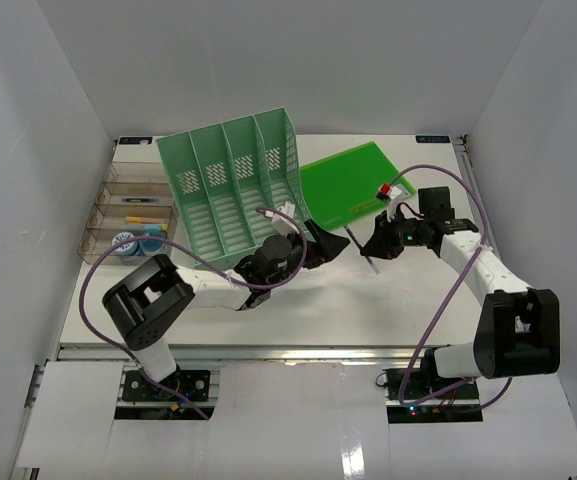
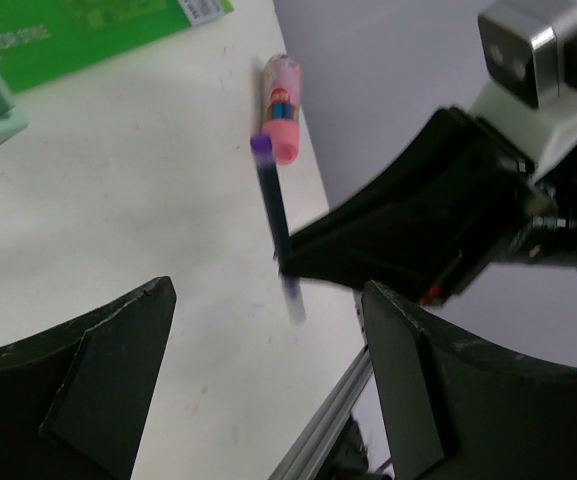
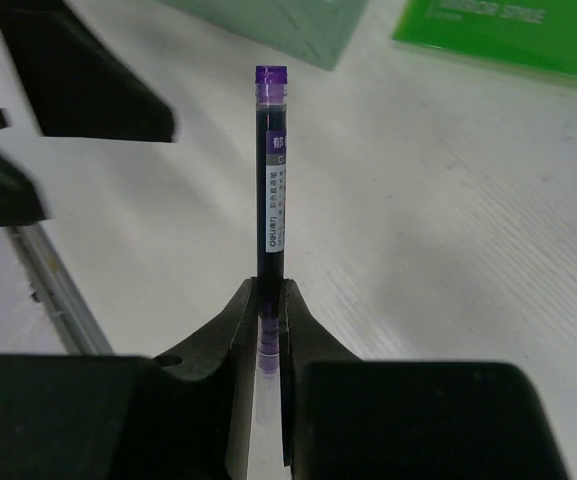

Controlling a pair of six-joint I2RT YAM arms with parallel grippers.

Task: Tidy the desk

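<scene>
The desk (image 1: 368,300) is the broad white tabletop filling the middle of the overhead view, with the arm bases at its 6 o'clock edge. Near its centre the two grippers face each other. The right gripper (image 1: 370,250) has its jaws closed tight on a slim purple pen (image 3: 271,180) – in the right wrist view the two fingers pinch the lower end of the barrel and the rest of the pen sticks straight out past them toward 12 o'clock, its purple cap at the far tip, above the white surface. The left gripper (image 1: 338,245) sits just at 9 o'clock of the right one, its jaws spread wide and holding nothing; in its own wrist view the two dark fingers (image 2: 98,370) stand well apart at the bottom, and the pen shows between them, gripped by the right gripper coming in from 3 o'clock. A small pink tube (image 2: 282,100) lies on the desk at 12 o'clock of the pen's cap. A mint-green file rack (image 1: 233,195) stands at 11 o'clock on the desk, a clear compartment tray (image 1: 128,215) at 9 o'clock by the left edge, and a flat green board (image 1: 353,180) at 1 o'clock – it lies just beside the rack.
</scene>
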